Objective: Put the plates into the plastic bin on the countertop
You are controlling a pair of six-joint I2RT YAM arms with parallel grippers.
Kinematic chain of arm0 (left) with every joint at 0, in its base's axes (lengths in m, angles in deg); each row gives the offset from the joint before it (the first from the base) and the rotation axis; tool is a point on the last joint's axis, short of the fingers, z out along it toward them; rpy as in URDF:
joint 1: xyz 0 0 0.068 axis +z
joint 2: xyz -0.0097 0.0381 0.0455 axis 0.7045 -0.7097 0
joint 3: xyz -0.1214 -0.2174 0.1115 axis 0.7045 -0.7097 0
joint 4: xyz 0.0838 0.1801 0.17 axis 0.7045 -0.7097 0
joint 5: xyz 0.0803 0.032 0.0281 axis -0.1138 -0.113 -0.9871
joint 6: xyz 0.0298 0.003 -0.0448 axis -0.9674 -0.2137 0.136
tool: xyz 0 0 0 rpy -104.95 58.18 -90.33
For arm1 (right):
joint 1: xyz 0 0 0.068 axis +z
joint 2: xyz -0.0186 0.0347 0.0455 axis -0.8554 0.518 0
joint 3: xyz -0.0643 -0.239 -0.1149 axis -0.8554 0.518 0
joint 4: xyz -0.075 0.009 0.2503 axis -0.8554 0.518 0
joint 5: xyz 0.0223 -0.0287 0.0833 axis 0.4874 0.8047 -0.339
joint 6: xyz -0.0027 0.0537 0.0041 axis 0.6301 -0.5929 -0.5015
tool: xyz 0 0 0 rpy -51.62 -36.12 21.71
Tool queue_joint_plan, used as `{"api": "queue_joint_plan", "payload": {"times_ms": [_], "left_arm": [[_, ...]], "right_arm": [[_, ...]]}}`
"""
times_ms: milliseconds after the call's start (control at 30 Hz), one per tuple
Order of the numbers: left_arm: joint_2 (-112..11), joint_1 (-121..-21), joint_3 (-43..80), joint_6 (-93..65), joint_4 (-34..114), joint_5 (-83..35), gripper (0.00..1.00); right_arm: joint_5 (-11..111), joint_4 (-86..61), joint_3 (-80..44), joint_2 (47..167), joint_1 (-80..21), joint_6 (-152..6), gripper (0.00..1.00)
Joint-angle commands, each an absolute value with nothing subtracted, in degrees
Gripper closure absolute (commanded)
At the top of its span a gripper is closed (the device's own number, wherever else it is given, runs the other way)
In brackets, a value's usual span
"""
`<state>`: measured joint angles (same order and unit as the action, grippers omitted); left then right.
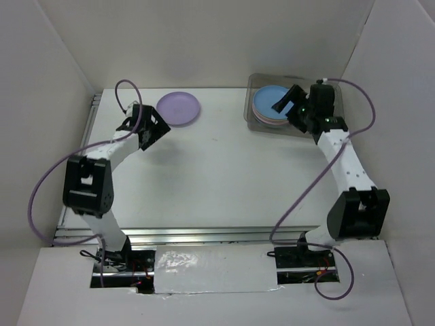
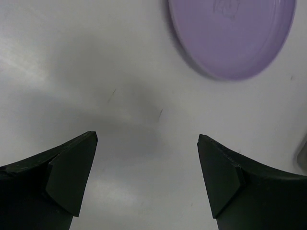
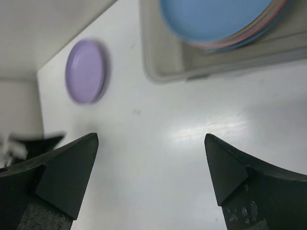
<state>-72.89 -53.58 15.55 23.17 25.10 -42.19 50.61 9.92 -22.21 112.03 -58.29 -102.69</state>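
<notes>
A lone lavender plate [image 1: 179,109] lies flat on the white countertop [image 1: 217,176], well apart from the plastic bin [image 1: 253,83], which holds a stack topped by a blue plate [image 1: 265,105]. The left gripper [image 2: 147,136] hangs near the lavender plate, jaws wide and empty. The right gripper [image 3: 151,136], equally wide and empty, hovers at the bin. Light, rigid and probably slick, the plate looks best pinched at its raised rim.
</notes>
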Motion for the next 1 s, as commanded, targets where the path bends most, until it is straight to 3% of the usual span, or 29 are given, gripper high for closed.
{"api": "queue_joint_plan", "payload": {"times_ms": [0, 100, 267, 433, 500, 700, 800, 833, 867, 900, 967], "left_arm": [[-84.7, -50.9, 23.7, 27.6, 35.5, -37.9, 0.01], [-93.4, -49.8, 32.4, 29.3, 40.0, -33.8, 0.02], [-101.7, -50.2, 41.5, 28.9, 38.7, -37.9, 0.05], [-108.9, -51.2, 51.6, 28.7, 28.9, -42.2, 0.15], [-111.4, -51.7, 55.4, 28.3, 24.9, -43.8, 0.26], [-113.4, -52.2, 56.0, 28.9, 21.0, -46.6, 0.41], [-114.0, -51.8, 56.2, 29.1, 20.0, -45.8, 0.57], [-114.5, -51.6, 56.9, 29.3, 18.6, -45.5, 0.81], [-114.5, -51.5, 58.3, 29.4, 17.6, -45.4, 0.94], [-114.1, -51.5, 58.5, 29.5, 16.6, -45.6, 1.0], [-109.7, -52.2, 56.4, 28.9, 14.3, -46.8, 1.0]], "right_arm": [[40.1, 1.5, -11.8, 101.3, -54.7, -101.9, 0.0], [35.7, -1.8, -1.5, 93.6, -50.6, -102.0, 0.0], [32.4, -1.3, 1.8, 87.9, -46.5, -100.5, 0.0], [30.5, 0.8, 2.8, 84.3, -47.3, -99.1, 0.0], [29.8, 0.7, 3.6, 81.9, -48.7, -99.1, 0.0], [29.3, 2.1, 4.1, 77.2, -51.0, -99.2, 0.0], [28.3, 2.2, 3.9, 76.1, -52.0, -99.3, 0.0], [28.3, 2.6, 3.8, 75.8, -52.4, -99.3, 0.0], [28.3, 2.6, 4.0, 75.9, -52.6, -99.3, 0.0], [28.4, 2.3, 4.2, 75.8, -52.7, -99.3, 0.0], [28.8, 1.8, 4.7, 76.7, -53.0, -99.5, 0.0]]}}
